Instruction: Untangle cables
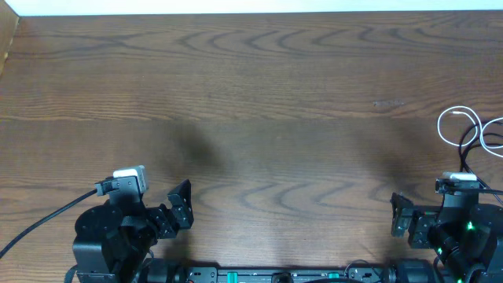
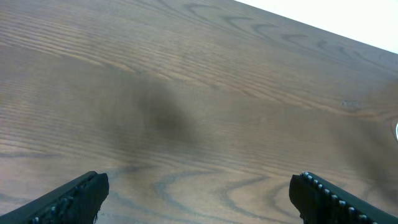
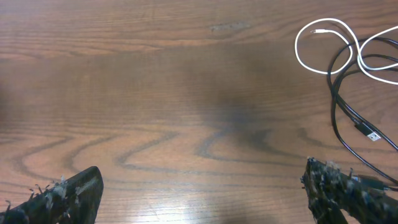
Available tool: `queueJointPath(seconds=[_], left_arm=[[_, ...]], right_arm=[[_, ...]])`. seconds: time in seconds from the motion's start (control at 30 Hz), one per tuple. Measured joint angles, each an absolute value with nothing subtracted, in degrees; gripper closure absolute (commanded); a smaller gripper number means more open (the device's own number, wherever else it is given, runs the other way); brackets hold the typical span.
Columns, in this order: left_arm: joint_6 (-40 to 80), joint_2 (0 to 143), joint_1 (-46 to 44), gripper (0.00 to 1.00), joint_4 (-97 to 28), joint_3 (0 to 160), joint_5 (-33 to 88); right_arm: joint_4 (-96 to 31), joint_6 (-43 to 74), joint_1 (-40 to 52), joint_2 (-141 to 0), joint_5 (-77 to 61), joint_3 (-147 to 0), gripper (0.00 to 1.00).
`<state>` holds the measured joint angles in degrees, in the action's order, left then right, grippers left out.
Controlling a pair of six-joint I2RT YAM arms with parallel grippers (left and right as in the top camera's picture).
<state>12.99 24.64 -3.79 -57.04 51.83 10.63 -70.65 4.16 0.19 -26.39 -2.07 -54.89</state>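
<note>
Two thin cables lie on a wood-grain table [image 1: 251, 79], both just beyond the right end effector [image 1: 398, 216] & toward its outer side, at the table's right edge.

The white cable [image 3: 296, 48] forms a round loop w/ one free tip curled inside it. A 2nd white curve runs off frame, farther out from the right end effector. The black cable [image 3: 367, 131] crosses the white loop's outer side, then runs back toward the right end effector. Its small plug end lies flat on the wood, partway between the loop & that end effector. A strand of it passes by the outer finger; can't tell if they touch.

Right end effector: fingers wide apart, nothing between them, well above bare wood.

The left end effector [image 1: 185, 206] sits well apart from the right end effector, along the same near edge of the table. Its fingers are also spread wide, holding nothing, w/ only bare wood beneath.
</note>
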Motion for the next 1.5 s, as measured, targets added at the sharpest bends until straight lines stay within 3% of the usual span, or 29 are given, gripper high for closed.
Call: queueJointPath(seconds=[0.53, 0.73, 0.97, 1.5], left_arm=[[12.99, 24.64, -3.79, 0.02, -57.06, 51.83, 10.63], [12.97, 24.64, -3.79, 0.02, -57.06, 51.81, 10.63], [12.97, 24.64, -3.79, 0.02, -57.12, 51.7, 10.63], [12.97, 24.64, -3.79, 0.02, -57.12, 51.66, 10.63]], right_arm=[[-68.6, 4.12, 0.19, -26.13, -1.61, -54.68, 0.01], [-51.11, 4.12, 0.19, -18.55, -2.28, -44.6, 0.01], [-16.75, 4.08, 0.36, -6.68, -8.16, -20.75, 0.01], [9.74, 4.1, 1.98, -0.71, -1.06, -4.58, 0.01]])
